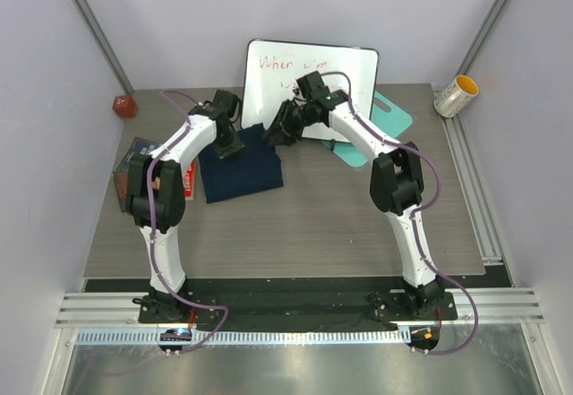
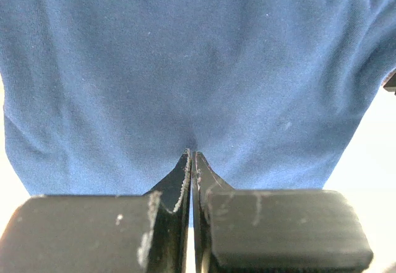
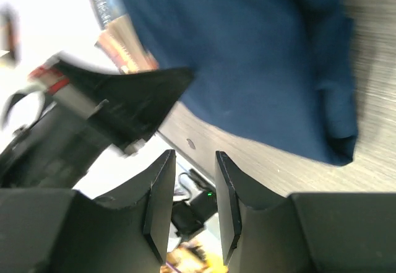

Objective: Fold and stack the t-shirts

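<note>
- Top external: one t-shirt (image 1: 242, 167) lies as a folded rectangle left of frame centre on the table (image 1: 313, 225), below the whiteboard (image 1: 309, 77).
- Left gripper (image 2: 191, 156): jaws closed tight at the t-shirt's upper edge. The cloth lies smooth under the tips, so it doesn't look like a pinch on the cloth.
- Right gripper (image 3: 193, 158): narrow gap, nothing between the jaws, just off the t-shirt's upper right corner.
- Progress, my guess: this t-shirt is mostly folded, with a last fold or tidy left. No second t-shirt or stack in sight.
</note>
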### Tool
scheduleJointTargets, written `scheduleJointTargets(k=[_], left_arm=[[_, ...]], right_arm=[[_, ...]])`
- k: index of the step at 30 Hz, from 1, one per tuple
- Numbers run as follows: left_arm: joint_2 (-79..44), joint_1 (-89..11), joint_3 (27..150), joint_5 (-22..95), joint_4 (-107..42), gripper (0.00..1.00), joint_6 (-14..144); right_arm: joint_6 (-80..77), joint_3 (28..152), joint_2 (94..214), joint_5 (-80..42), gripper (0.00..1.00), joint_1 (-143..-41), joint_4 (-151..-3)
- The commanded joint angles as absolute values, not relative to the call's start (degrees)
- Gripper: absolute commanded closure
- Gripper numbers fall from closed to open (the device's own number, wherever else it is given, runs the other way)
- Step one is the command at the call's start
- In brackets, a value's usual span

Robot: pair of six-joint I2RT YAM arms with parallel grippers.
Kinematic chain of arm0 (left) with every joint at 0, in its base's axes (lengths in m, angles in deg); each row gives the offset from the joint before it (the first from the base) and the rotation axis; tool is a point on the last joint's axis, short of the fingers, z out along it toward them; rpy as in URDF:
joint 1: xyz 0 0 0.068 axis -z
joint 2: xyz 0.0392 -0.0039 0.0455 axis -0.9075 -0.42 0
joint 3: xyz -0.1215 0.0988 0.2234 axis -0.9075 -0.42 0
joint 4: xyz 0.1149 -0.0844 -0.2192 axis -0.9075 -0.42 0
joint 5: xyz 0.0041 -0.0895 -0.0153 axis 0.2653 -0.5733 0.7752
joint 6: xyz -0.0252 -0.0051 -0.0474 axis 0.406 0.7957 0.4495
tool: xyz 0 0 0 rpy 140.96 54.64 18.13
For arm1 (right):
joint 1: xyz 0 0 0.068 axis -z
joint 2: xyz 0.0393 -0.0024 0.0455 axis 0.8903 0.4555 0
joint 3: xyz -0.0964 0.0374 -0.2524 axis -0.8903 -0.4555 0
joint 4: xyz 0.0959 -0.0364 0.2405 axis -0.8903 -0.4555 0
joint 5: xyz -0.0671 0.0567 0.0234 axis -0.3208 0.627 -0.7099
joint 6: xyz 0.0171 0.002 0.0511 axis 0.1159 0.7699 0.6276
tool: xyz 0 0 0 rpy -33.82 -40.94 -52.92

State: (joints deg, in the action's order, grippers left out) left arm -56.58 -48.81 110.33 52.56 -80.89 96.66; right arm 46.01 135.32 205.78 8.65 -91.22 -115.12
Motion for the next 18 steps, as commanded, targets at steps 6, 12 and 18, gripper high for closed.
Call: scheduleJointTargets(k=[6,12,18], left_arm=[[-53.8,-49.3,112.1,53.9,-82.8,0.92,95.5],[-53.0,-50.8,114.6,55.1,-84.9,0.83,94.0],[-52.6,-52.0,113.9,56.1,-85.3,0.83,93.3]], right_arm=[[25.8,149.1,207.4,-3.3,0.62,-94.7,-134.8],[20.6,150.5,210.0,-8.9,0.62,-96.5,-136.5],[18.8,150.7,212.2,-12.7,0.62,-97.7,-134.6]])
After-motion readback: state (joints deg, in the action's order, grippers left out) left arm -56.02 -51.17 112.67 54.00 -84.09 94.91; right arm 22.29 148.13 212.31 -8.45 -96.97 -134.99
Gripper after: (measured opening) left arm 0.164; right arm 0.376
